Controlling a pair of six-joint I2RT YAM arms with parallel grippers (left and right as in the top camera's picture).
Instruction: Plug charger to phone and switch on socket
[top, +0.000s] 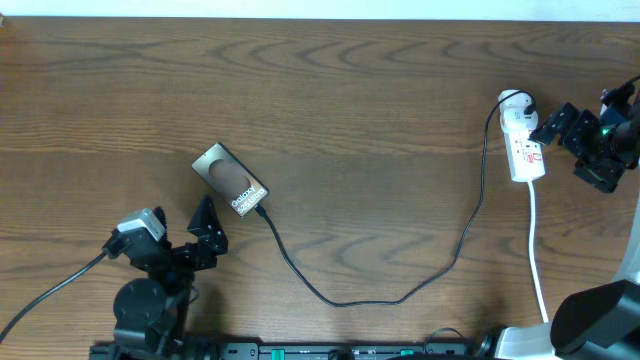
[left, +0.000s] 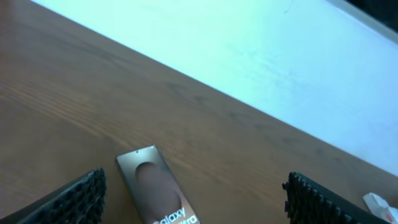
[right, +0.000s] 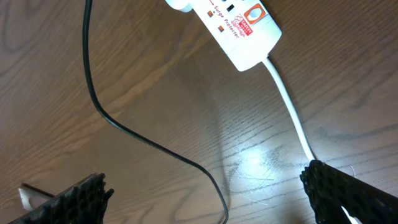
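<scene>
The brownish-grey phone lies on the table, left of centre, with the black charger cable running from its lower end in a long curve to the white power strip socket at the far right. The cable tip touches the phone's end. My left gripper is open and empty, just below the phone; the phone also shows between its fingers in the left wrist view. My right gripper is open and empty, just right of the socket. The right wrist view shows the socket and cable.
The socket's white cord runs down toward the front edge at the right. A plug sits at the socket's far end. The arm bases stand at the front corners. The table's far edge meets a pale surface.
</scene>
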